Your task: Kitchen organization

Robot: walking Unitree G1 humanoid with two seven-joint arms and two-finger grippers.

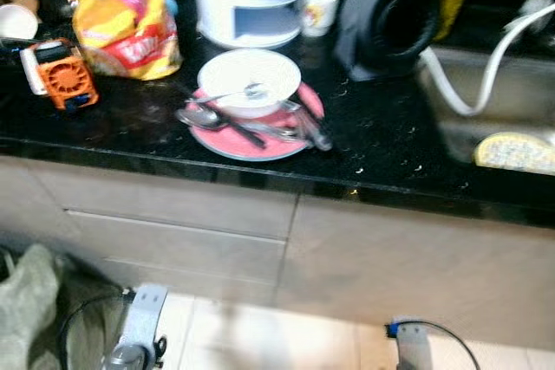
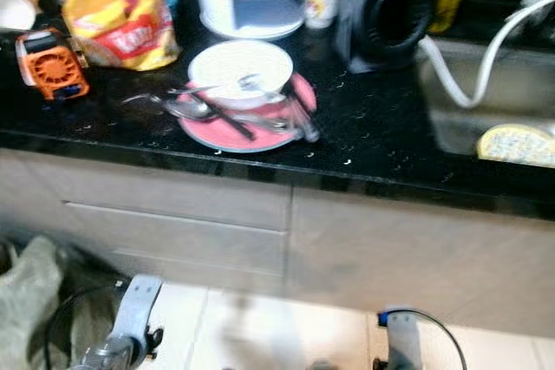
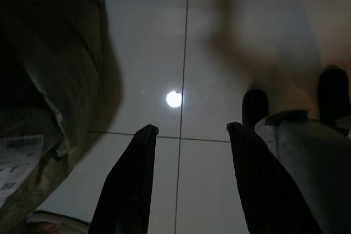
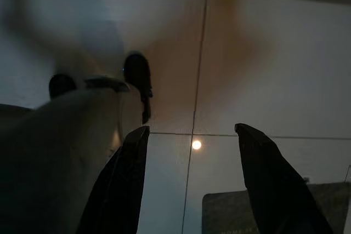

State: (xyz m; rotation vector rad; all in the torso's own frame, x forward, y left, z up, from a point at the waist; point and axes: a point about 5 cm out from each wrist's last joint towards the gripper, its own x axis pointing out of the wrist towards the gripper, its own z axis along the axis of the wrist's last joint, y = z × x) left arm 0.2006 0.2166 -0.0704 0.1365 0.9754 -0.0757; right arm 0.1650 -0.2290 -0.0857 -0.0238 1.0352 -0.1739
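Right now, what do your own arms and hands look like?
Both arms are silver metal. The left arm has a black cable looping beside it; the right arm carries a blue connector and a black cable. Each hand, left hand and right hand, has two long black fingers.

- Black speckled counter [image 1: 381,140] runs across, with a steel sink [image 1: 512,97] at its right end.
- Beige cabinet drawers [image 1: 173,223] sit below.
- Pale floor tiles [image 3: 219,53] reflect a ceiling light.

Head views look down on the same counter [image 1: 381,140]; wrist views face dim, seemingly near floor [image 3: 219,53].
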